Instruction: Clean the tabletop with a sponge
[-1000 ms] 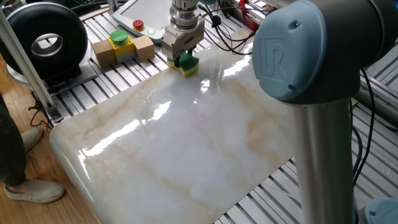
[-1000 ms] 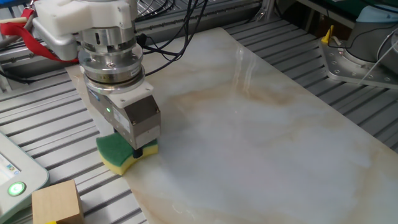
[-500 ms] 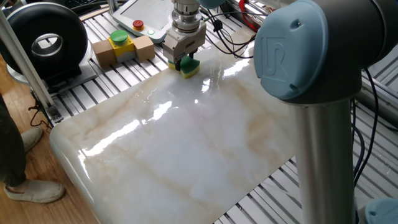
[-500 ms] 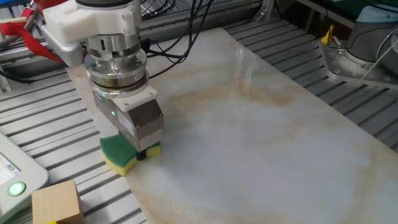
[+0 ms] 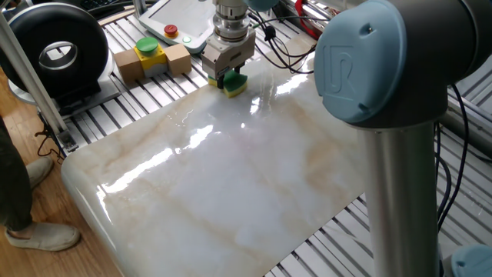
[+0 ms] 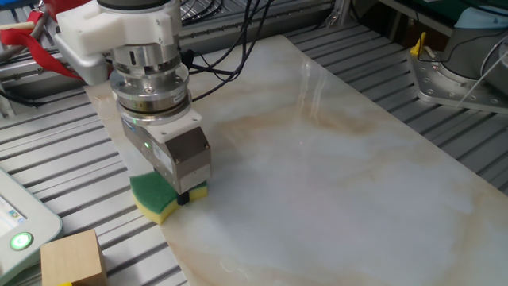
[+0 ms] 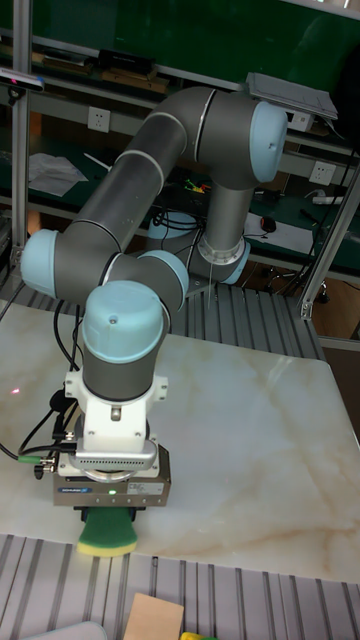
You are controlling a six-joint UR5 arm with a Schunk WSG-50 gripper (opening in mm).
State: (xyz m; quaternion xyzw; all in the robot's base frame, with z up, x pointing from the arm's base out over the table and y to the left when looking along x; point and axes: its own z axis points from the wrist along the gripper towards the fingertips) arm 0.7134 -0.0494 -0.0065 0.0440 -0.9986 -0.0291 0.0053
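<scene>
Where the marble slab meets the ribbed metal slats (image 6: 71, 171), at the lower left of the other fixed view, you have the pincer (image 6: 184, 195) clamped on the sponge (image 6: 155, 197), pressing it flat onto the edge of the tabletop (image 6: 349, 183). The green layer faces up, the yellow foam down; its long axis runs roughly across the slab's edge. Left of it lie a lit green button (image 6: 20, 240) and a wooden block (image 6: 73, 257). In one fixed view, black cables (image 5: 286, 48) trail at the upper right of the sponge.
</scene>
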